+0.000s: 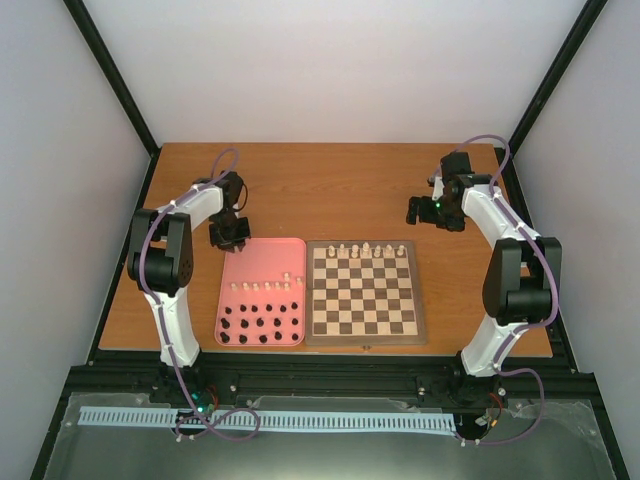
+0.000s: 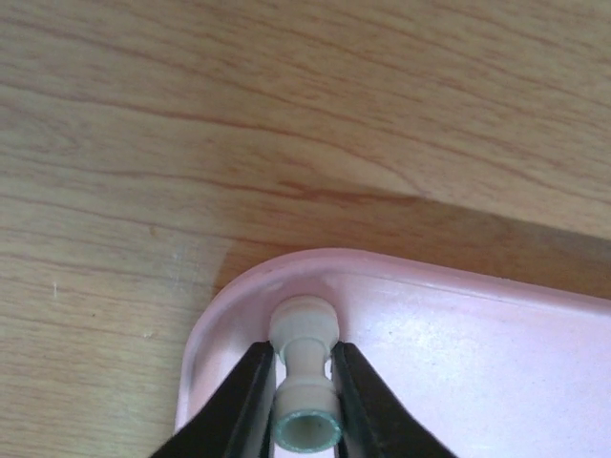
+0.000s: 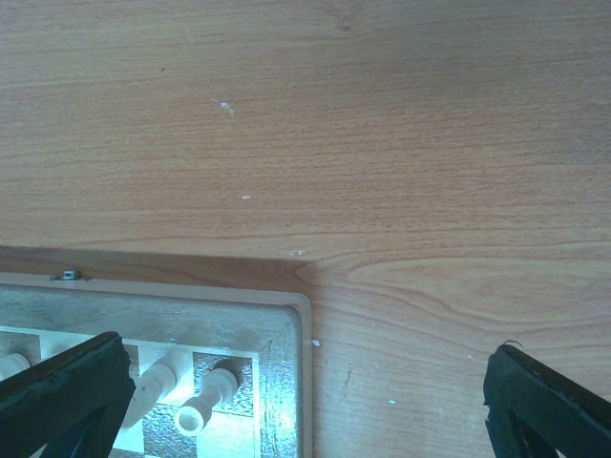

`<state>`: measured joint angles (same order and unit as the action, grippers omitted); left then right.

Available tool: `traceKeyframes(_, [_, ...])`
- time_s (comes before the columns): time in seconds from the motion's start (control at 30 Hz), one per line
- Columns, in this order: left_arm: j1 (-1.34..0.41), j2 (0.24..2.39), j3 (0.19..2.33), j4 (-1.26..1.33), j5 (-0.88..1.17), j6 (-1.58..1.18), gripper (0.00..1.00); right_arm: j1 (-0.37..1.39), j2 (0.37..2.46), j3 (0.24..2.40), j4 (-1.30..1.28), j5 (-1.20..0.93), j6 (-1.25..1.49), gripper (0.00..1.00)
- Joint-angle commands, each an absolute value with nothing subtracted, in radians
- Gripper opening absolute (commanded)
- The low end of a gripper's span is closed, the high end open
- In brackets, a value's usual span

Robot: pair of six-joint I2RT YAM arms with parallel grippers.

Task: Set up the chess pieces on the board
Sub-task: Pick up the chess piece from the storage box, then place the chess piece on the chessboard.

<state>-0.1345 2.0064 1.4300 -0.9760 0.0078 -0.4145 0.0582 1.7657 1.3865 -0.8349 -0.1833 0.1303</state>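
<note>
My left gripper hangs over the far left corner of the pink tray. In the left wrist view it is shut on a cream-white chess piece, gripped at its narrow waist, hollow top towards the camera. More cream pieces stand in a row on the tray. The wooden chessboard lies right of the tray, with several cream pieces on its far row. My right gripper is open and empty, above the table past the board's far right corner; three cream pieces show there.
Several tiny black figures stand in rows on the near half of the tray. The tray's rim curves just beyond the held piece. Bare wooden table lies beyond the tray and board. Black frame posts stand at the table's back corners.
</note>
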Motion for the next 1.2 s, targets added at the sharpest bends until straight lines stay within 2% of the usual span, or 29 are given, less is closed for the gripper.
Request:
traceKeyframes(0.0, [-0.123, 2.004, 1.469, -0.985, -0.003, -0.399, 0.16, 0.051, 1.778, 1.398, -0.834, -0.176, 0.121, 1.0])
traceKeyframes(0.27, [-0.123, 1.977, 1.462, -1.005, 0.005, -0.39, 0.05, 0.051, 1.779, 1.397, -0.833, -0.178, 0.122, 1.0])
traceKeyframes(0.53, [-0.143, 1.896, 1.465, -1.055, 0.041, -0.392, 0.05, 0.051, 1.779, 1.397, -0.831, -0.182, 0.123, 1.0])
traceKeyframes(0.77, [-0.31, 1.861, 1.548, -1.138, 0.07, -0.401, 0.07, 0.051, 1.783, 1.4, -0.831, -0.179, 0.123, 1.0])
traceKeyframes(1.0, [-0.502, 1.985, 1.706, -1.157, 0.108, -0.43, 0.1, 0.051, 1.774, 1.401, -0.834, -0.175, 0.121, 1.0])
traceKeyframes(1.17, [-0.569, 2.076, 1.809, -1.171, 0.117, -0.442, 0.1, 0.049, 1.769, 1.399, -0.836, -0.174, 0.121, 1.0])
